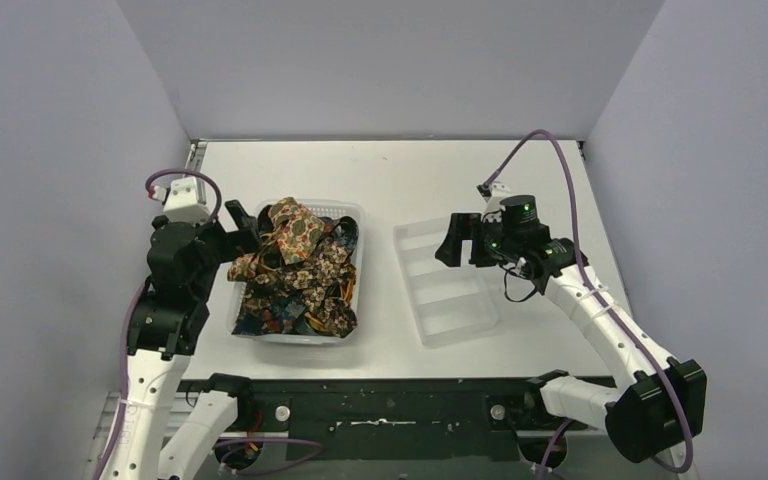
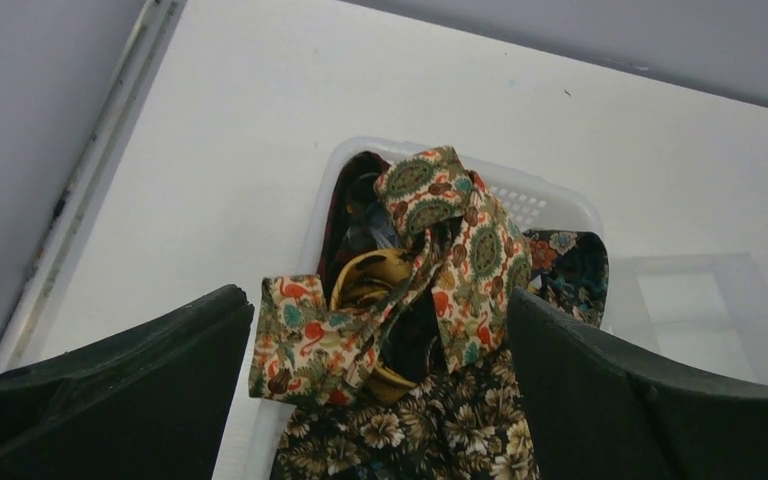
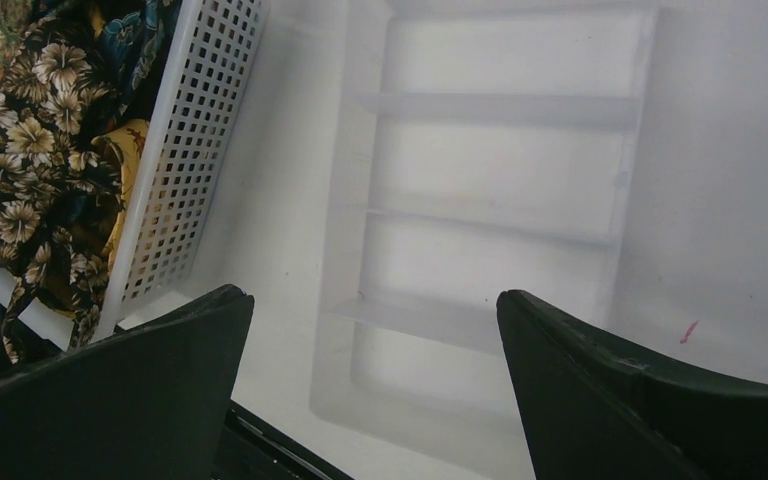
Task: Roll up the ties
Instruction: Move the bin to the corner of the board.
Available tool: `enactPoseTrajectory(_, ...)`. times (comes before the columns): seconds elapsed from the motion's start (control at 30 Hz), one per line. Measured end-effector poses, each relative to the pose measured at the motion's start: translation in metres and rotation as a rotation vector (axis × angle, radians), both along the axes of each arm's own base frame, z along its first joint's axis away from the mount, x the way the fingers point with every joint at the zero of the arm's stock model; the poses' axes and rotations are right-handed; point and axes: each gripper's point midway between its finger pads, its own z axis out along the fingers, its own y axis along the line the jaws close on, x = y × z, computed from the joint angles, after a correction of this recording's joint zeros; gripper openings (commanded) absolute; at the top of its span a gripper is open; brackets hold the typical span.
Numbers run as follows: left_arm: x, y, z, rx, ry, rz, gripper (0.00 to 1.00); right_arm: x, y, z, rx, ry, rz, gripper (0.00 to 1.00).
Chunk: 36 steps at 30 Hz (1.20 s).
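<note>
Several printed ties [image 1: 295, 270] lie heaped in a white plastic basket [image 1: 353, 216] left of centre. On top is an orange-tan paisley tie [image 2: 460, 235] with flamingo print; below it are a dark brown floral tie [image 2: 410, 430] and a yellow one [image 2: 370, 280]. The heap also shows in the right wrist view [image 3: 30, 160]. My left gripper [image 1: 243, 228] is open and empty well above the basket's left rim. My right gripper [image 1: 453, 243] is open and empty above a clear compartment tray [image 1: 445, 285].
The clear tray [image 3: 500, 200] has several empty compartments and lies right of the basket. The basket's perforated wall [image 3: 185, 160] stands close to the tray's left side. A black rail [image 1: 380, 405] runs along the table's near edge. Grey walls enclose the table.
</note>
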Motion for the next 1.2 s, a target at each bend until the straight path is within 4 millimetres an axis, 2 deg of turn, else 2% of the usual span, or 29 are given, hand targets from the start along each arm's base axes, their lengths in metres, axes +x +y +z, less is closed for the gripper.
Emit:
enactPoseTrajectory(0.13,-0.014,-0.016,-0.012,-0.053,0.058,-0.079,0.97,-0.007,0.014,0.002,0.007,-0.008,0.046,1.00)
enactPoseTrajectory(0.27,-0.037,-0.049,-0.008,-0.161,0.049,-0.252,0.97,-0.023,0.040,0.003,0.013,-0.017,0.136,1.00)
enactPoseTrajectory(0.4,-0.057,-0.067,-0.015,-0.243,0.088,-0.340,0.97,-0.057,0.089,-0.002,0.056,-0.041,0.285,1.00)
enactPoseTrajectory(0.5,-0.072,-0.061,-0.032,-0.272,0.160,-0.291,0.97,-0.101,0.125,-0.018,0.073,-0.029,0.418,1.00)
enactPoseTrajectory(0.63,-0.085,-0.040,-0.051,-0.259,0.244,-0.161,0.97,-0.152,0.165,-0.038,0.079,-0.036,0.557,1.00)
enactPoseTrajectory(0.77,-0.091,-0.023,-0.070,-0.233,0.354,-0.044,0.97,-0.186,0.197,-0.060,0.043,-0.098,0.630,1.00)
enactPoseTrajectory(0.83,-0.094,-0.017,-0.080,-0.223,0.400,0.001,0.97,-0.200,0.210,-0.077,0.005,-0.119,0.649,1.00)
enactPoseTrajectory(0.9,-0.097,-0.012,-0.085,-0.217,0.425,0.035,0.97,-0.199,0.213,-0.094,-0.047,-0.131,0.621,1.00)
enactPoseTrajectory(0.97,-0.100,-0.008,-0.085,-0.218,0.424,0.060,0.97,-0.188,0.214,-0.110,-0.098,-0.140,0.564,1.00)
enactPoseTrajectory(1.07,-0.102,-0.002,-0.080,-0.216,0.401,0.092,0.97,-0.162,0.220,-0.123,-0.129,-0.157,0.485,1.00)
enactPoseTrajectory(1.2,-0.101,0.004,-0.075,-0.207,0.383,0.121,0.97,-0.116,0.244,-0.121,-0.091,-0.145,0.430,1.00)
